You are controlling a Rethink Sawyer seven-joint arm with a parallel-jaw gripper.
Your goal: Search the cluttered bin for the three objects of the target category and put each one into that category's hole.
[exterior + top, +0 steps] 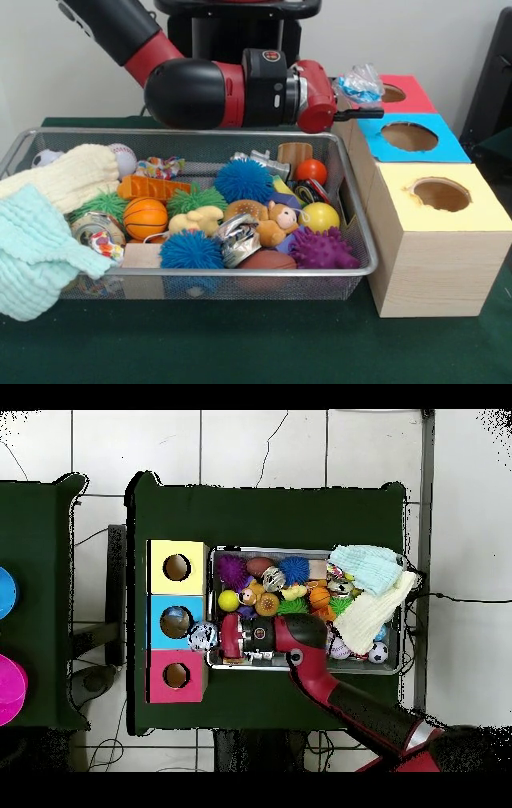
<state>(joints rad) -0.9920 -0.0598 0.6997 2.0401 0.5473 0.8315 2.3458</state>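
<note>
The jaws [358,114] were open beside a crinkly plastic bag [362,82], light, limp and slippery, best held by a bunched fold, at three o'clock of the wire basket [344,172], near the red box [410,94].

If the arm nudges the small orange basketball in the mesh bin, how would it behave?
The orange basketball is round, so it would probably roll, though the packed toys around it in the cluttered bin would likely stop it quickly. It looks like a small toy, probably light.
</note>
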